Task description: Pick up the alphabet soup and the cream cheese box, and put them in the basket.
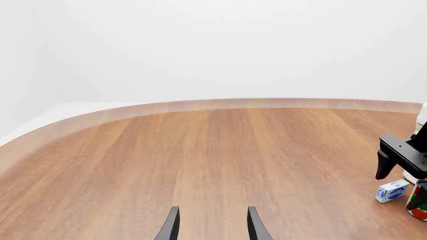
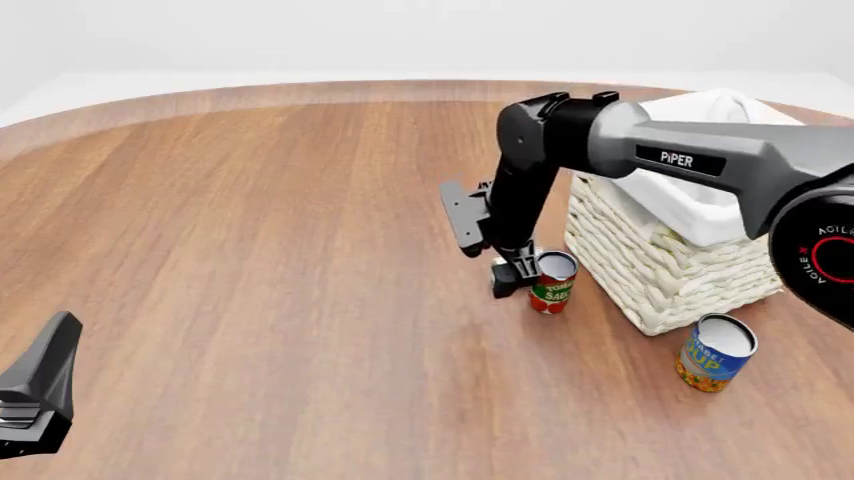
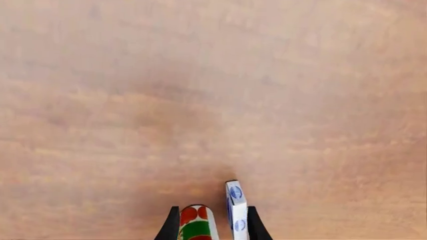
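**Right tool straddling box and red can**

Left wrist: left tool [image 1: 212, 226] spread above bare tabletop [image 1: 200, 160].

Front: soup can [image 2: 714, 352] near-right of basket [image 2: 667, 255].

Right wrist: right tool [image 3: 212, 225] spread around cream cheese box [image 3: 235, 210] and red can [image 3: 195, 223].

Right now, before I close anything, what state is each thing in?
left gripper: jaws open, empty.
right gripper: jaws open, nothing gripped; box and red can show between them.
cream cheese box: on its edge on the table, not lifted.
red can: upright, beside the box.
alphabet soup: standing on the table, outside the basket.
basket: upright; soup and box both outside it.
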Available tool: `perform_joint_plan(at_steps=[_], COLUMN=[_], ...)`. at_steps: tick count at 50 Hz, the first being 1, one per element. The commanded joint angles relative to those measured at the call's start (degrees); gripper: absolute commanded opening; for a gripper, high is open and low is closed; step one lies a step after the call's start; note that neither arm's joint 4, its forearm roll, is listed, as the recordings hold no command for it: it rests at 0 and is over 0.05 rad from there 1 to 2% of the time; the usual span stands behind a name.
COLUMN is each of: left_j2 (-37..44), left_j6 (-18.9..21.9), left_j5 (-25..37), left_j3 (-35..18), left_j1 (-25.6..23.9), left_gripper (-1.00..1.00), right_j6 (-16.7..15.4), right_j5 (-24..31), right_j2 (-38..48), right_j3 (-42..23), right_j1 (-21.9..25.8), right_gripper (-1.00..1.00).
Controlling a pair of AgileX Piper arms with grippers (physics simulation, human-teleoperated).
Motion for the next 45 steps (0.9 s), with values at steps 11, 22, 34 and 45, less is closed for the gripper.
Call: perform_joint_plan(at_steps=[11, 22, 34, 45], left_j2=[0.0, 0.0, 0.0, 0.0], left_j6=[0.0, 0.0, 0.0, 0.0], left_j5=[0.0, 0.0, 0.0, 0.0], left_j3=[0.0, 0.0, 0.0, 0.0], left_j1=[0.0, 0.0, 0.0, 0.0], left_gripper=[1.00, 1.00, 1.00, 1.00], right_j6=[-2.1, -2.8, -2.9, -3.0], right_j5=[2.0, 3.3, 4.3, 5.0], right_j2=[2.9, 4.4, 6.5, 8.0], right_j3=[-4.7, -7.4, -9.9, -11.2], right_j1=[-2.1, -2.6, -2.3, -2.5], right_gripper=[1.00, 1.00, 1.00, 1.00])
